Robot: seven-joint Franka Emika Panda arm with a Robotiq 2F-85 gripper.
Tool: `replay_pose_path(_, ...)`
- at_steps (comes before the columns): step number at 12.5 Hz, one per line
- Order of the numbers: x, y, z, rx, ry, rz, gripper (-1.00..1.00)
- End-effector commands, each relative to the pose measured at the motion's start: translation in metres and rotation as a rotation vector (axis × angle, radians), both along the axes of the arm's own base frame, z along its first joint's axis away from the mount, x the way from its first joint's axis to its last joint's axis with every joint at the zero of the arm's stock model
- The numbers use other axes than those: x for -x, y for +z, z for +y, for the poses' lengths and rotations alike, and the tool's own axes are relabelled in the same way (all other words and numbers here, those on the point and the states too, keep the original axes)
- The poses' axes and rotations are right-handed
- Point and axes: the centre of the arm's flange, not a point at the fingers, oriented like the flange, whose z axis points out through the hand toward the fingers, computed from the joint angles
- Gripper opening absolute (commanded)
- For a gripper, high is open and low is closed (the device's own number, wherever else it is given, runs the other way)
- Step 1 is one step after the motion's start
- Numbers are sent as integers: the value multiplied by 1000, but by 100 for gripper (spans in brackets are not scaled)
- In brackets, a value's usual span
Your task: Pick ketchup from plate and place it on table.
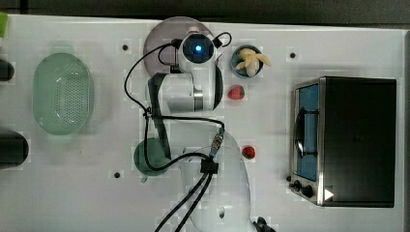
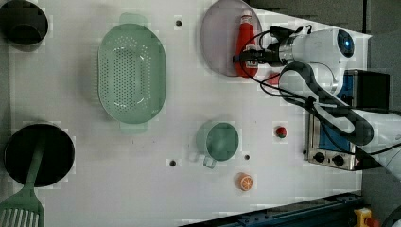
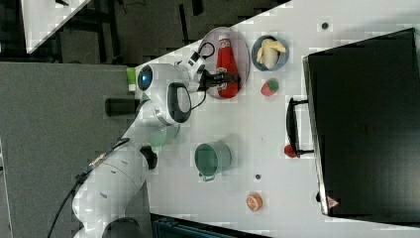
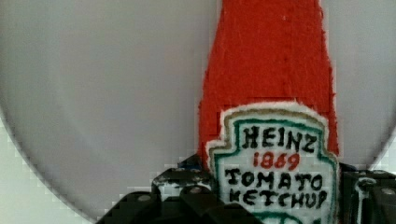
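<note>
A Franka arm reaches over the greyish-lilac plate (image 2: pixel 217 42), its hand (image 2: pixel 249 56) lowered across the lower body of the ketchup (image 2: pixel 246 38), which lies flat on the plate. In the left view, the plate sits at about 12 o'clock on the white tabletop (image 2: pixel 189 189), and the bottle rests toward the plate's 3 o'clock side with its cap pointing to 12. The black fingers (image 4: pixel 180 186) stand on either side of the labelled part of the bottle, right against its sides; whether they grip it cannot be told. Also on the tabletop, in the left view: a pale-green perforated basket (image 2: pixel 131 73) at 10 o'clock, a green mug (image 2: pixel 218 141) near centre and an orange slice (image 2: pixel 245 181) at 5 o'clock.
</note>
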Motion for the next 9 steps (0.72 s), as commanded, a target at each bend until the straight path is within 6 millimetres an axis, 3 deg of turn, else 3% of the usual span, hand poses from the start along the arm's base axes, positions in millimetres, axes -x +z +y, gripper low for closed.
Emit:
replay_pose_path(1,-15,29,1,0,15,-57,27)
replay_pose_path(3,-25,58,-2,-2,-2,-89,27)
replay_pose_path(9,-30,179,-26,3,-93,-26,27)
